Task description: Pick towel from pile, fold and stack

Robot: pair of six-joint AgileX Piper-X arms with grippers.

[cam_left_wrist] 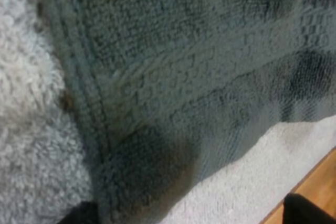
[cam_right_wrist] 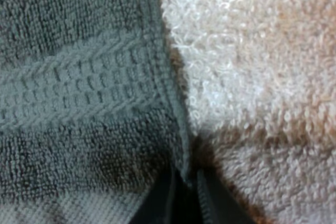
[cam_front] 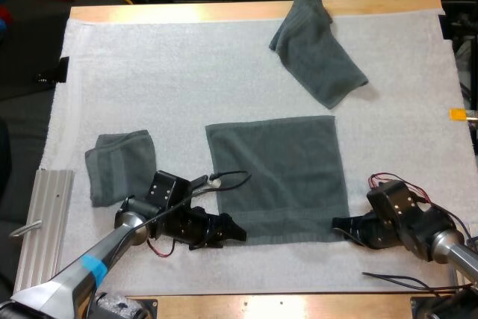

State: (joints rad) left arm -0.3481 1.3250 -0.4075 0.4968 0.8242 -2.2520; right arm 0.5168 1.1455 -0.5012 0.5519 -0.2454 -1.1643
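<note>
Mat [cam_front: 149, 72] is carrying flat towel [cam_front: 276, 177] at centre | right gripper [cam_front: 345, 228] pinching its near right corner | left gripper [cam_front: 228, 231] hovering spread at near left corner | risk: lifting on the right alone would be skewing the fold.

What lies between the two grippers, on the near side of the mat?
The near hem of the flat dark grey-green towel runs from my left gripper to my right gripper; the high view shows it.
</note>
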